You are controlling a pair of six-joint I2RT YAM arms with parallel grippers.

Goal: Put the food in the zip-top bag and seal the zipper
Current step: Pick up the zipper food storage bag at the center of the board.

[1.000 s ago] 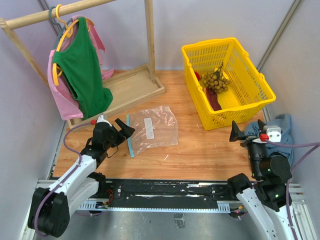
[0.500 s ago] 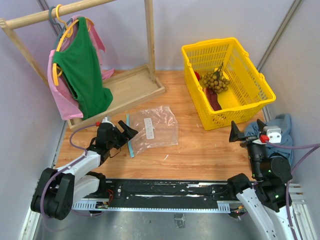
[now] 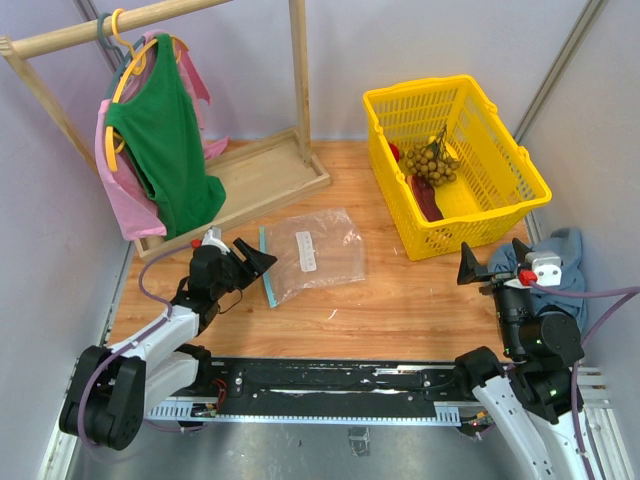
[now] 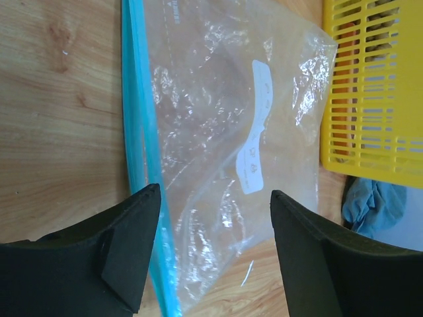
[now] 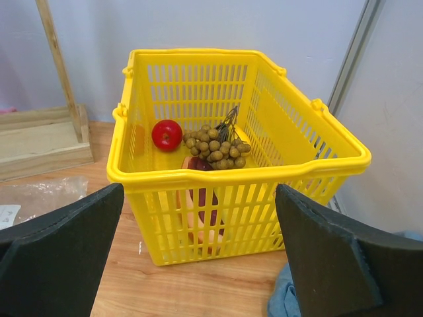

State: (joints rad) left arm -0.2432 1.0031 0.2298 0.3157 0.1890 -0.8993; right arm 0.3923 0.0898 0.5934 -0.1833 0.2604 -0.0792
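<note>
Zip-top bag (image 3: 318, 255) lies flat on table (image 3: 400, 305), zipper (image 3: 268, 279) beside left gripper (image 4: 215, 193) — jaws part open, nothing held; right gripper (image 5: 198, 191) fully open, empty, facing yellow basket (image 3: 505, 150) — food (image 3: 432, 165) inside it.

Nothing legible in any view. Sole candidate: white label (image 4: 255, 150) on zip-top bag (image 4: 205, 218), at 3 o'clock from zipper (image 4: 135, 132) in left wrist view. Faint grey marks along the label's length, too blurred to read. Same label too small to resolve in top view. Short line of faint print (image 4: 175, 6) at 12 o'clock on the bag, beside the zipper, also unreadable.
</note>
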